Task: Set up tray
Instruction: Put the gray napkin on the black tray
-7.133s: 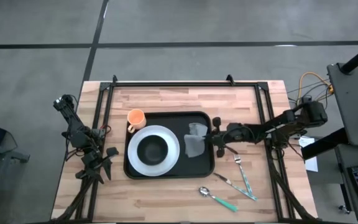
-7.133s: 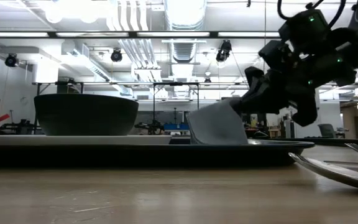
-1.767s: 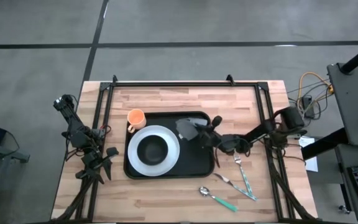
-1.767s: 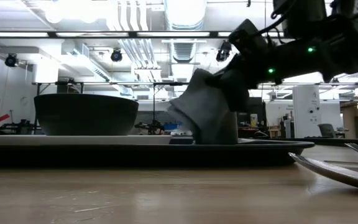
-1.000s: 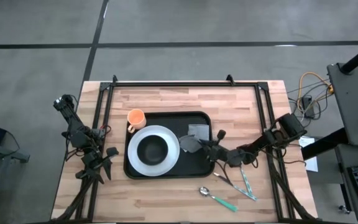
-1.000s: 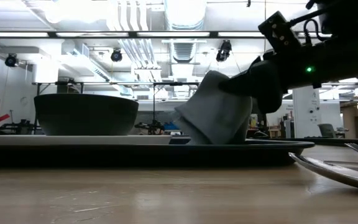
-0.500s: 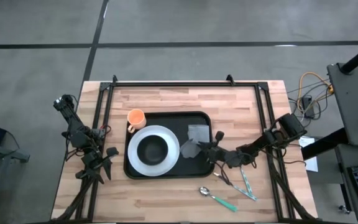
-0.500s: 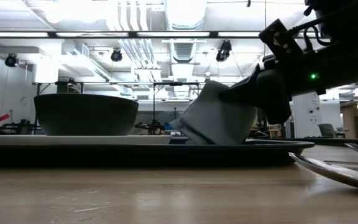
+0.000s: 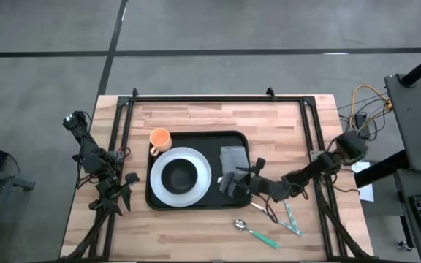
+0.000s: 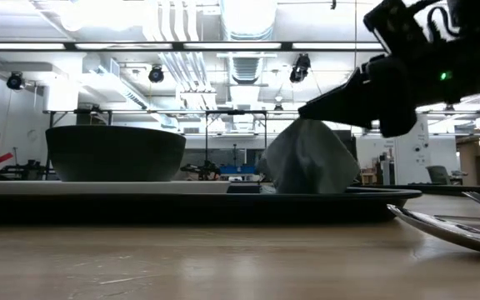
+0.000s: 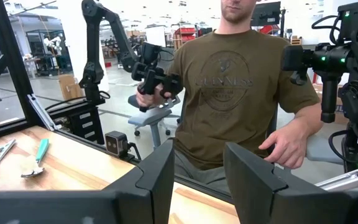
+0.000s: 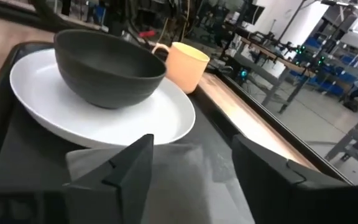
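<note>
The black tray [image 9: 196, 206] lies mid-table. On its left part is a white plate [image 9: 168, 191] carrying a black bowl [image 9: 180, 175]. A grey napkin [image 9: 232, 158] lies on the tray's right part, and in the low view it is bunched into a peak [image 10: 311, 162]. My right gripper [image 9: 238, 177] is open just over the napkin's near end; the cloth [image 12: 185, 171] shows between and beyond its fingers. My left gripper [image 9: 125, 181] waits open at the table's left edge [image 11: 199, 149]. My right gripper comes in slanting down from the table's right. In the low view the napkin's raised peak [image 10: 301, 125] reaches up to the tip of one finger [image 10: 327, 102]. I cannot tell whether they touch.
An orange cup [image 9: 159, 137] stands in the tray's far left corner. A fork [image 9: 278, 191], a knife [image 9: 292, 219] and a spoon [image 9: 248, 229] lie on the wood right of and near the tray. A person [image 11: 241, 81] sits at the table's near side.
My right gripper has drawn a little toward the table's near edge and risen, and it has let go of the napkin. The napkin was held up tilted in its fingers. Now it stands as a peaked heap on the tray.
</note>
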You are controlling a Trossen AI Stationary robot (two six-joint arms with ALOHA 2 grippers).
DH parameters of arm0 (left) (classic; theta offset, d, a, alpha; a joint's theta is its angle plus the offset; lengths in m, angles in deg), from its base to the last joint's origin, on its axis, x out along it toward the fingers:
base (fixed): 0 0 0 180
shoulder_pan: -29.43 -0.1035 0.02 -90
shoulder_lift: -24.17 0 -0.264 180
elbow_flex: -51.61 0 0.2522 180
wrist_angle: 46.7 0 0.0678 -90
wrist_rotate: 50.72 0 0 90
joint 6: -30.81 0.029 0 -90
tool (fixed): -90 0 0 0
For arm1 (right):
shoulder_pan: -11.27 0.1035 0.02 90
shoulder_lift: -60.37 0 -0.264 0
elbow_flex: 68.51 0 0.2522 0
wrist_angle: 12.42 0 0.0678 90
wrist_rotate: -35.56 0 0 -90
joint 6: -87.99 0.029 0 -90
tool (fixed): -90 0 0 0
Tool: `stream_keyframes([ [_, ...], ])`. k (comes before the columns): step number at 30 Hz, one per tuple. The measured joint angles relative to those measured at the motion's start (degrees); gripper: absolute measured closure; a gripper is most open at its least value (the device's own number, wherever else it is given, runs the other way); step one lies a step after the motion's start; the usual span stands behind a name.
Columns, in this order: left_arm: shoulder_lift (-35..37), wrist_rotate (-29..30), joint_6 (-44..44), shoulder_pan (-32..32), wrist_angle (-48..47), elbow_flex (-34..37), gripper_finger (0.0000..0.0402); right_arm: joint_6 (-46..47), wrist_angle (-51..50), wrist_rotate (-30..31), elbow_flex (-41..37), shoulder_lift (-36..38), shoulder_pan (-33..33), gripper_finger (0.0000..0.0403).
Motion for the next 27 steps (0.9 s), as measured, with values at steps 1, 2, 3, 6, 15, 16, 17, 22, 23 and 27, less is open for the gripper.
stream_keyframes([
  [1,0.0,-0.02,0.0,0.01,0.02,0.01,0.0281,0.65,-3.04,0.1,0.12,1.71,0.21,0.0186],
  [2,0.0,-0.02,0.0,0.01,0.02,0.0,0.0281,1.45,-6.73,0.16,0.5,3.7,0.42,0.0181],
  [3,0.0,0.0,0.01,-0.01,0.0,0.0,0.0281,2.41,-10.78,0.1,1.0,5.88,0.44,0.0176],
  [6,0.0,0.0,0.01,-0.01,0.0,0.0,0.0281,7.31,-25.77,-0.1,3.14,12.48,0.4,0.0165],
  [15,0.02,-0.02,0.01,0.01,0.01,0.0,0.0281,22.21,-57.06,-24.57,5.96,23.77,-8.53,0.0162],
  [16,0.0,-0.02,0.0,0.01,0.02,0.0,0.0281,21.68,-56.83,-28.89,5.5,23.77,-10.29,0.0163],
  [17,0.0,0.0,0.01,-0.01,0.02,0.0,0.0281,20.66,-55.83,-32.67,5.31,23.31,-12.07,0.0163],
  [22,0.0,0.0,-0.01,0.0,0.01,0.01,0.0281,12.71,-53.18,-41.18,5.47,19.72,-18.02,0.0164],
  [23,0.0,-0.02,0.0,0.01,0.01,0.01,0.0281,11.07,-53.09,-41.95,5.71,19.26,-18.55,0.0165],
  [27,0.0,-0.04,-0.01,0.01,0.02,0.0,0.0281,5.64,-53.17,-42.91,6.48,16.7,-19.7,0.0171],
])
